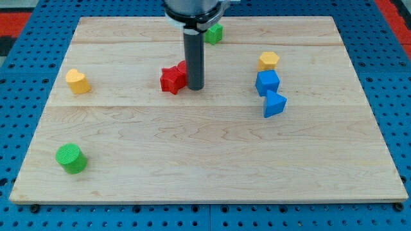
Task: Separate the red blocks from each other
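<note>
A red star-shaped block lies on the wooden board, upper middle. A second red block sits just behind it toward the view's top right, touching it and partly hidden by my rod, so its shape is unclear. My tip rests on the board right beside the red blocks, at their right side, touching or nearly touching them.
A green block sits near the top edge behind the rod. A yellow hexagonal block, a blue cube and a blue triangular block cluster at the right. A yellow heart block is at the left, a green cylinder at the lower left.
</note>
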`<state>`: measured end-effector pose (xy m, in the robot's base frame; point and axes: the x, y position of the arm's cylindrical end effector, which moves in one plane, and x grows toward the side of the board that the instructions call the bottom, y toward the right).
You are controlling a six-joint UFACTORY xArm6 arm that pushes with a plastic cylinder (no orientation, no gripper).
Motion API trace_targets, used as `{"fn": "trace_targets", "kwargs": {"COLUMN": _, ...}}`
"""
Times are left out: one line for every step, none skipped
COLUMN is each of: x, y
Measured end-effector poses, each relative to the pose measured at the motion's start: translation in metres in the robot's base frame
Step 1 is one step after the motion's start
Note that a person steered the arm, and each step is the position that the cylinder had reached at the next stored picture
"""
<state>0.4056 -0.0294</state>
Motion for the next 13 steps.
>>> {"fn": "trace_targets", "kwargs": {"x": 0.003, "y": -0.035}}
{"fn": "trace_targets", "kwargs": {"x": -0.003, "y": -0.065}}
{"fn": "trace_targets", "kwargs": {"x": -0.009, "y": -0.047}}
{"fn": "trace_targets", "kwargs": {"x": -0.022, "y": -0.031}}
{"fn": "trace_targets", "kwargs": {"x": -0.034, "y": -0.021}}
{"fn": "trace_targets", "kwargs": {"x": -0.043, "y": 0.007}}
{"fn": "trace_targets", "kwargs": {"x": -0.043, "y": 0.008}}
{"fn": "trace_targets", "kwargs": {"x": -0.043, "y": 0.009}}
{"fn": "trace_targets", "kwargs": {"x": -0.035, "y": 0.009}}
{"fn": "trace_targets", "kwargs": {"x": 0.026, "y": 0.006}}
{"fn": "trace_targets", "kwargs": {"x": 0.039, "y": -0.088}}
{"fn": "trace_targets", "kwargs": {"x": 0.016, "y": -0.162}}
{"fn": "trace_targets", "kwargs": {"x": -0.017, "y": -0.158}}
